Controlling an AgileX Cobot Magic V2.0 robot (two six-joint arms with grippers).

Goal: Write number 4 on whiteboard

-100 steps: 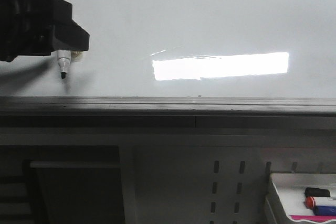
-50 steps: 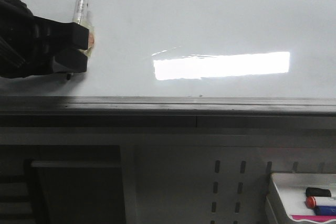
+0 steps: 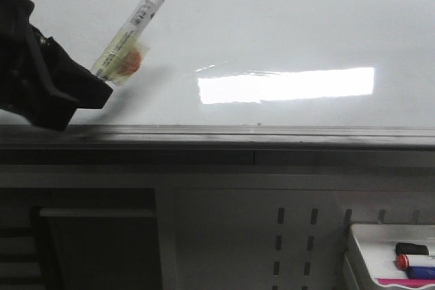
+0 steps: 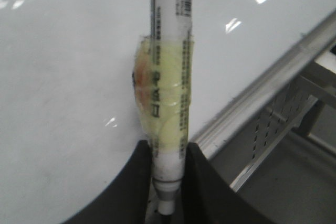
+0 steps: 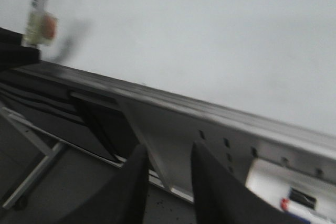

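The whiteboard fills the upper front view as a glossy white board above its grey metal rail. No number 4 shows on it. My left gripper is low at the board's left, just above the rail, shut on a white marker pen wrapped in yellowish tape. The pen leans up and to the right, its black end highest. In the left wrist view the black fingers clamp the pen near its nib, over the board. My right gripper is open and empty, below the rail.
A small white tray with coloured markers sits at the lower right, below the board. A perforated grey panel and a dark frame lie under the rail. A bright window reflection lies on the board.
The left gripper has dropped toward the rail and turned. The pen, upright with its nib down a second ago, now leans up and right with the nib hidden behind the gripper.
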